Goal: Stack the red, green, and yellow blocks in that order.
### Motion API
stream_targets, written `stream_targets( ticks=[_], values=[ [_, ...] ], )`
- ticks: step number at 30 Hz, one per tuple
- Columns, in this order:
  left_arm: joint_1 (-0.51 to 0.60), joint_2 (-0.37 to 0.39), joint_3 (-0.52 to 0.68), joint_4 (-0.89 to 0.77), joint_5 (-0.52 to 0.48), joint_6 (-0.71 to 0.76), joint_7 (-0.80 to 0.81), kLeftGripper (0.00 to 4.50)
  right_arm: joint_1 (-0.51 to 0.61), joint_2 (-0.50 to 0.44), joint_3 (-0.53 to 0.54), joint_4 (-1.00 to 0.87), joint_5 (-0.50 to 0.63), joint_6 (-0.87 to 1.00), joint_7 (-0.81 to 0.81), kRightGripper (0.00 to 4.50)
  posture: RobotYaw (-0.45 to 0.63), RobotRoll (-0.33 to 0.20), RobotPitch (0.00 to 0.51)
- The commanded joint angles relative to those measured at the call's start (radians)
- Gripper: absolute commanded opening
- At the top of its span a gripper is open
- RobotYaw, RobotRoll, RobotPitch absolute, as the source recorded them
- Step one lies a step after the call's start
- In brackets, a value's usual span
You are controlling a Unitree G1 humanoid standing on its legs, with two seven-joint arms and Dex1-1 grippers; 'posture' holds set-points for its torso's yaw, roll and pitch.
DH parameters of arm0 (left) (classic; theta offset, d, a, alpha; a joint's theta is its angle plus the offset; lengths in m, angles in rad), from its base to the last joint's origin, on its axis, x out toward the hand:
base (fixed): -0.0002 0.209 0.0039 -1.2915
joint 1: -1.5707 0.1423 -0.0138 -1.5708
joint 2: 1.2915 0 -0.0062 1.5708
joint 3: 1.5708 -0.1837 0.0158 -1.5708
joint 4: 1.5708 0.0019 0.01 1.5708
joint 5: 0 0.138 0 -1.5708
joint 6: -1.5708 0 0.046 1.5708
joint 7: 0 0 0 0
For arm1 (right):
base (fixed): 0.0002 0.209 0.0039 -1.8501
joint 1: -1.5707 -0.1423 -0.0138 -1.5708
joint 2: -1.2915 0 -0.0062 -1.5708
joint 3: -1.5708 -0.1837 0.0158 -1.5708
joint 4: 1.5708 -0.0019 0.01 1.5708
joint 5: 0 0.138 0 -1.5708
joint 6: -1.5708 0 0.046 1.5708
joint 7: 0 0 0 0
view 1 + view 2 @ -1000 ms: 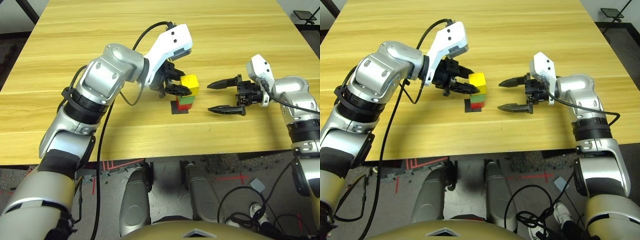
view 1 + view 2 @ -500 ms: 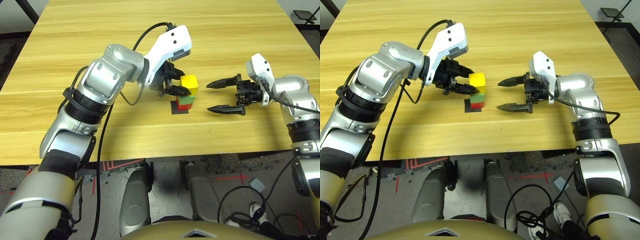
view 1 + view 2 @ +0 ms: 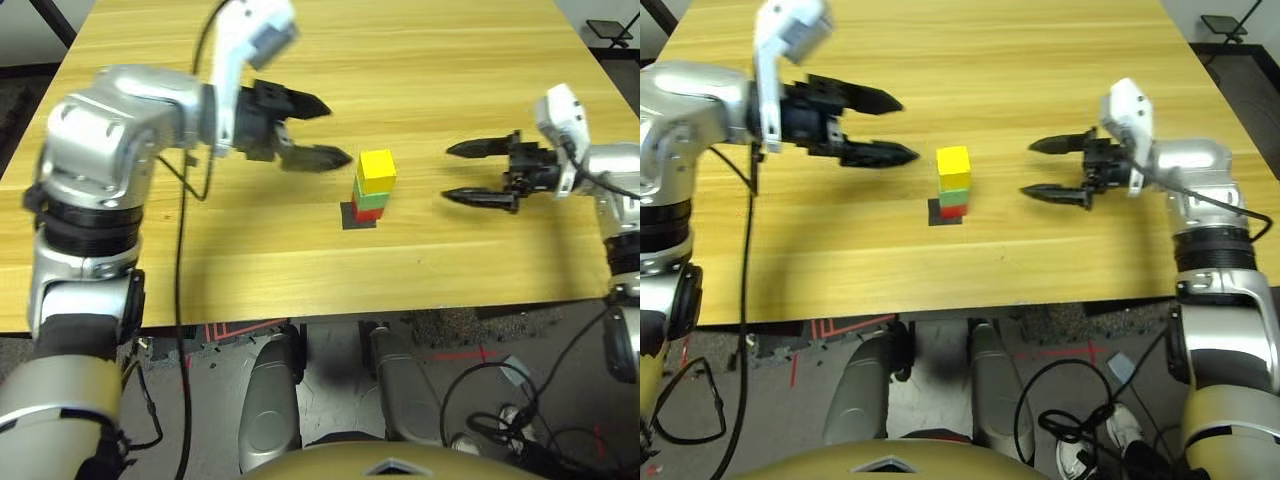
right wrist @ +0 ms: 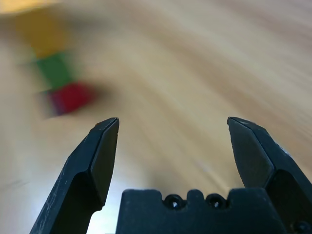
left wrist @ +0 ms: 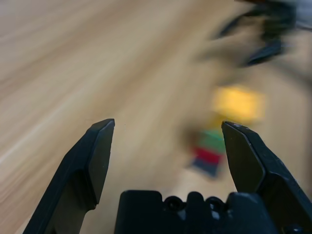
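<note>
**Three blocks standing stacked, both grippers released and clear**

Standing in one upright column near the middle of the wooden worktop (image 3: 150, 250): red block (image 3: 364, 213) at the bottom, green block (image 3: 370, 199) resting on it, yellow block (image 3: 377, 169) sitting on top. Resting on a flat black square patch (image 3: 350, 219), with the patch's edge showing at the column's base on the side nearer the left arm. Faces of the three cubes lining up closely, the yellow one looking turned very slightly against the green beneath it.

Hovering to the left of the stack: left gripper (image 3: 318, 131), released, fingers spread wide with nothing between them, tips pointing toward the column and standing near it but apart, touching no block. Reaching in from the left edge on a silver forearm, with a black cable (image 3: 181, 260) hanging down from the wrist past the worktop's front edge.

Hovering to the right of the stack: right gripper (image 3: 456, 173), likewise released and empty, its two black fingers parted and aiming at the column from the opposite side, well apart from it.

Looking along the left gripper's fingers (image 5: 92, 161) in the left wrist view: the blurred stack showing beyond them, yellow over green over red, with the other gripper as a dark blur further off. Looking along the right gripper's fingers (image 4: 97, 156) in the right wrist view: the same column, blurred, off to one side beyond the fingertips, bare wood between the parted fingers.
</note>
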Motion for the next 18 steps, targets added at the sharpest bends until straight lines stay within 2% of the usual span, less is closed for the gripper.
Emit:
stream_targets(
  ticks=[1,4,8,13,18],
  values=[
    [0.112,-0.083,0.107,0.056,0.077,-0.213,0.210,4.47,0.033,-0.031,-0.067,0.120,-0.026,-0.035,-0.173,4.50,0.08,-0.054,0.232],
    [0.271,-0.208,0.198,0.086,0.136,-0.457,0.392,4.47,0.061,-0.045,-0.114,0.189,-0.030,-0.082,-0.304,4.50,0.07,-0.066,0.233],
    [0.408,-0.295,0.197,0.121,0.189,-0.673,0.497,4.47,0.075,-0.057,-0.152,0.272,-0.032,-0.140,-0.395,4.50,0.06,-0.082,0.237],
    [0.472,-0.319,0.205,0.242,0.204,-0.865,0.545,4.47,0.083,-0.060,-0.176,0.337,-0.038,-0.189,-0.474,4.50,0.06,-0.092,0.243],
    [0.459,-0.304,0.221,0.356,0.197,-0.972,0.589,4.47,0.095,-0.054,-0.190,0.361,-0.037,-0.204,-0.512,4.50,0.05,-0.103,0.240]
  ],
)
